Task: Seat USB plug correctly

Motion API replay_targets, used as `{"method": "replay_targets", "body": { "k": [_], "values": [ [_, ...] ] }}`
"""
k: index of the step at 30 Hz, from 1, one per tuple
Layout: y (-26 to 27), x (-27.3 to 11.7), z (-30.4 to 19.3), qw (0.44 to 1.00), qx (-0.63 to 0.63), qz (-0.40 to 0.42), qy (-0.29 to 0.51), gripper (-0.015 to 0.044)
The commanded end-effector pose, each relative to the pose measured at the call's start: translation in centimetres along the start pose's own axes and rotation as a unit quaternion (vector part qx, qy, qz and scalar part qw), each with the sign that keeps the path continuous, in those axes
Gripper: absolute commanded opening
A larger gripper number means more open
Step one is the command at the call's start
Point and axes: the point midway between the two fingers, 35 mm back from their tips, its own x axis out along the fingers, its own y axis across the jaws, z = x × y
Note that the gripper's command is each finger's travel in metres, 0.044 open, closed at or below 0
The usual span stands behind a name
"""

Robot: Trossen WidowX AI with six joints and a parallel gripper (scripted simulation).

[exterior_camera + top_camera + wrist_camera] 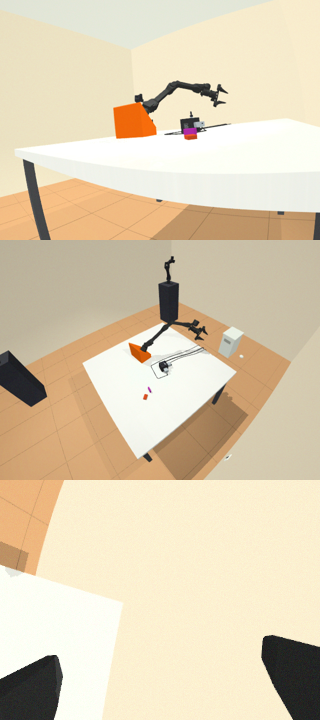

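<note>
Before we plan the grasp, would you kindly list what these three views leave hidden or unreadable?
- USB plug on the power cube: too small in top and exterior views to read its orientation or insertion depth.
- Cube's lower front: exterior view, covered by the magenta block and orange block.
- Arm base: exterior view, hidden behind the orange wedge.
- Open claw: wrist view shows only fingertips, cut off by the frame; cube out of view.

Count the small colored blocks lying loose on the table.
2. A purple block and an orange block lie side by side toward the near edge of the table, apart from the power cube. None looks hidden.
</note>
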Motion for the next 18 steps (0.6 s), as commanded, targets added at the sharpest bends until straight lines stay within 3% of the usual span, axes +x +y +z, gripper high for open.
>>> {"method": "replay_targets", "body": {
  "k": [1, 4, 10, 18],
  "values": [
    [0.2, 0.2, -0.4, 1.000, 0.006, 0.005, 0.004, 0.0426],
    [3.0, 2.1, -6.6, 0.991, 0.100, 0.068, 0.064, 0.0440],
    [6.1, 2.9, -14.1, 0.954, 0.226, 0.125, 0.152, 0.0440],
    [10.6, 0.7, -25.5, 0.826, 0.442, 0.166, 0.309, 0.0440]
  ]
}}
